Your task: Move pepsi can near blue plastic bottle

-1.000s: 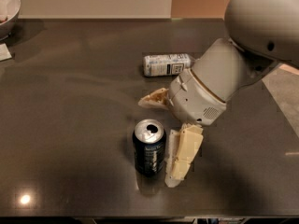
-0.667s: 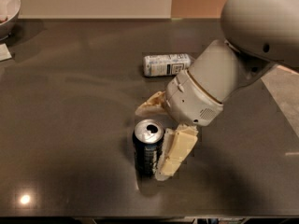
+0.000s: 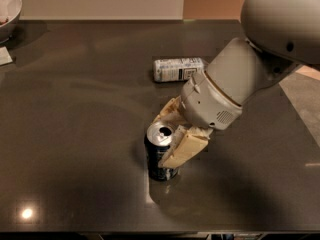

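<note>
Pepsi can (image 3: 160,154) upright on dark table (image 3: 75,114), inside closing gripper (image 3: 165,140): one finger behind can, other against its right side. Can print illegible. Blue plastic bottle (image 3: 178,69) lies flat beyond gripper, apart; label text unreadable. Bowl (image 3: 9,9) far left of gripper.
</note>
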You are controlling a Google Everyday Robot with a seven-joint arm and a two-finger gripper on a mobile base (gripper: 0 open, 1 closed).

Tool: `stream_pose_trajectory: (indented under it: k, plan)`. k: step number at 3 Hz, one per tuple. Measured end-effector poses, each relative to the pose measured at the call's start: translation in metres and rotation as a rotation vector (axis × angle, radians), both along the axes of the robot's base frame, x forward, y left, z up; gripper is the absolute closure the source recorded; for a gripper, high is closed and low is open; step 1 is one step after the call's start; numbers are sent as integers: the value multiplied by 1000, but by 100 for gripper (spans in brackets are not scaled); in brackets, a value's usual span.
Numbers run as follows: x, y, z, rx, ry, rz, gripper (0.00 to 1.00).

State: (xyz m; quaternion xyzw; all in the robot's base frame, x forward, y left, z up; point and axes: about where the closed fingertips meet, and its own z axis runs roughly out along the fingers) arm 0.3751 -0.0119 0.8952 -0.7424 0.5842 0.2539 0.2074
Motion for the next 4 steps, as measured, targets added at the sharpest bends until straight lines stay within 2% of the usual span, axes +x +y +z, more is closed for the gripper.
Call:
stream_pose_trajectory:
  k: [1,2,3,4]
  plan:
    - [22,-11,9,-3,-10,-66,88]
    - [55,-25,22,6,-21,-155,100]
    - [93,-34,33,21,-31,-233,100]
    - [128,-33,38,40,-28,-292,100]
